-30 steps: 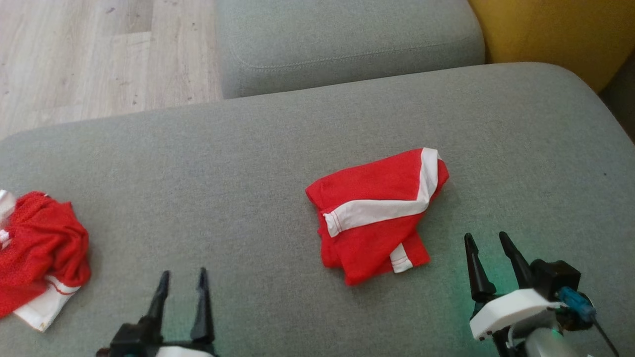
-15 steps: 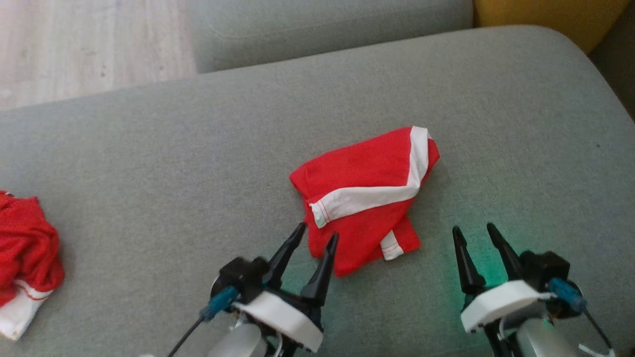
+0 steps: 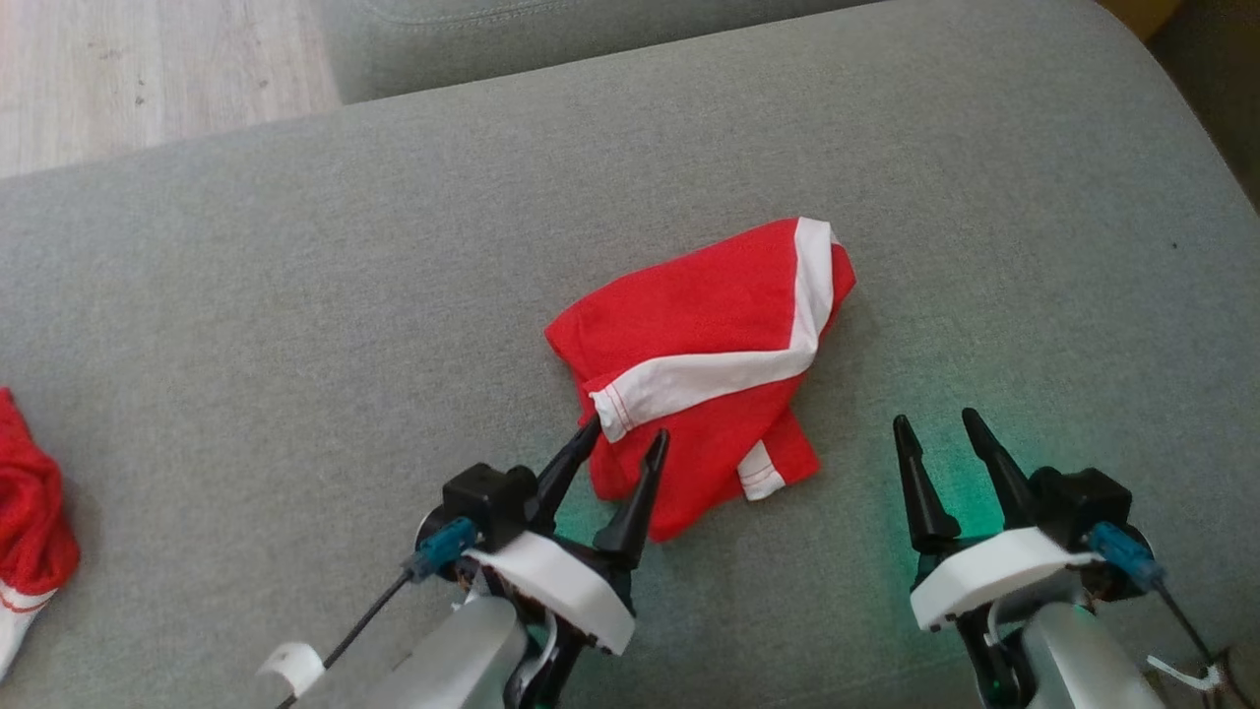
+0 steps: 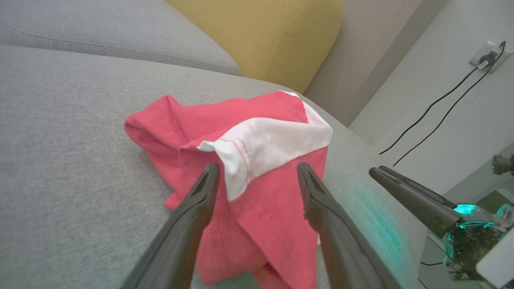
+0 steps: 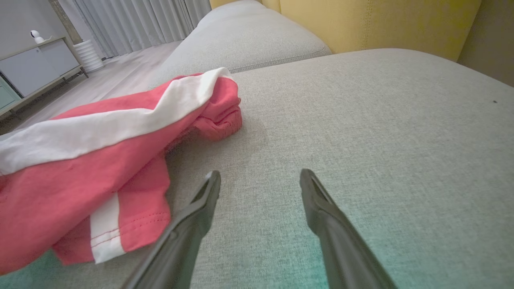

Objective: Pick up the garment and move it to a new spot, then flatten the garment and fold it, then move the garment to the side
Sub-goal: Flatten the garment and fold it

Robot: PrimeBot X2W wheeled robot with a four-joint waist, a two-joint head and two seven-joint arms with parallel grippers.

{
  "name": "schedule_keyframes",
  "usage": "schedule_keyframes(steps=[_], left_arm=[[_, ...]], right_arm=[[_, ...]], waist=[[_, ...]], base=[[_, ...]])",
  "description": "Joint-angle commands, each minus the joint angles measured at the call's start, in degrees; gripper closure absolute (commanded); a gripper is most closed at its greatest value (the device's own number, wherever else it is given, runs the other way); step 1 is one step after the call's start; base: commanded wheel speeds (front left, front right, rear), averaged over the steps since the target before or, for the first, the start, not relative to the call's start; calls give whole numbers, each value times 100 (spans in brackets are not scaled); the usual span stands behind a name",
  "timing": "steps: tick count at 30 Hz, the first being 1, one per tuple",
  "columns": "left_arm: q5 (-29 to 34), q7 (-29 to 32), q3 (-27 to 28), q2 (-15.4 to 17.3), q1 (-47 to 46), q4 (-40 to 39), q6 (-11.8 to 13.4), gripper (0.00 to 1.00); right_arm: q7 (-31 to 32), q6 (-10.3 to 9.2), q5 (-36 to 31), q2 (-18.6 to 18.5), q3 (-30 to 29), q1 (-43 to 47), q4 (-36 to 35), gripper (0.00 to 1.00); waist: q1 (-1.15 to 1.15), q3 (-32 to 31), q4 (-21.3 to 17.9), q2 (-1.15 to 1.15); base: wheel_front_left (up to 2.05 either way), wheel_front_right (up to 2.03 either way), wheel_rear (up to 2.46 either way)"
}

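A red garment with white stripes (image 3: 704, 374) lies crumpled in the middle of the grey sofa cushion (image 3: 295, 295). My left gripper (image 3: 625, 438) is open at the garment's near-left edge, its fingertips on either side of the white hem end. In the left wrist view the garment (image 4: 257, 160) fills the gap between the fingers of that gripper (image 4: 257, 172). My right gripper (image 3: 935, 423) stands open over bare cushion, just right of the garment. The right wrist view has the garment (image 5: 92, 160) to the left of that open gripper (image 5: 261, 176).
A second red and white cloth (image 3: 30, 522) lies at the cushion's left edge. Another grey cushion (image 3: 551, 39) and wood floor (image 3: 148, 69) lie beyond. A yellow cushion (image 4: 261, 36) stands behind the sofa, and the cushion's rounded right edge drops off (image 3: 1221, 197).
My left gripper has swung from the lower left across to the garment's near-left edge. The head camera has tilted, shifting the whole picture. The right gripper stays open beside the garment.
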Motion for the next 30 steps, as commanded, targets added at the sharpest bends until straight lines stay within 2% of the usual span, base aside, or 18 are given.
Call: schedule_keyframes(steps=[1, 2, 4, 5, 12, 16, 19, 22, 27, 30], left_arm=[[-48, -71, 114, 2, -309, -143, 4, 0], [-79, -71, 147, 2, -346, -159, 4, 4], [-12, -71, 305, 2, -421, -187, 6, 94], [56, -71, 402, 2, -444, -206, 24, 100], [568, -71, 1211, 2, -557, -715, 56, 100], [1000, -71, 1386, 5, -873, -885, 34, 100], [1385, -71, 1284, 113, -1483, -763, 13, 100], [1464, -71, 1070, 163, -2306, -605, 7, 100], [1351, -71, 796, 120, -3644, -599, 5, 100], [1188, -71, 779, 53, -4105, -785, 5, 100]], right_arm=[[-38, -4, 61, -79, 146, -237, -164, 0], [-38, -4, 63, -78, 160, -245, -156, 0], [-38, -4, 61, -70, 208, -264, -132, 0], [-38, -4, 64, -65, 231, -270, -118, 0], [-38, -4, 111, -19, 197, -148, -8, 0], [-38, -4, 105, 15, 167, -63, 47, 0], [-38, -4, 99, 60, 221, -41, 85, 0], [-38, -4, 98, 94, 312, -58, 117, 0], [-38, -4, 122, 118, 320, -14, 149, 0], [-38, -4, 116, 125, 285, 41, 180, 0]], waist=[[-1, 14, -9, 0], [-1, 18, -17, 0], [-1, 7, -51, 0], [-1, -1, -67, 0], [-1, -278, -84, 0], [-1, -488, -84, 0], [-1, -639, -133, 0], [-1, -701, -218, 0], [-1, -704, -343, 0], [-1, -707, -340, 0]], base=[[0, 0, 0], [0, 0, 0], [0, 0, 0], [0, 0, 0], [0, 0, 0], [0, 0, 0], [0, 0, 0], [0, 0, 0], [0, 0, 0], [0, 0, 0]])
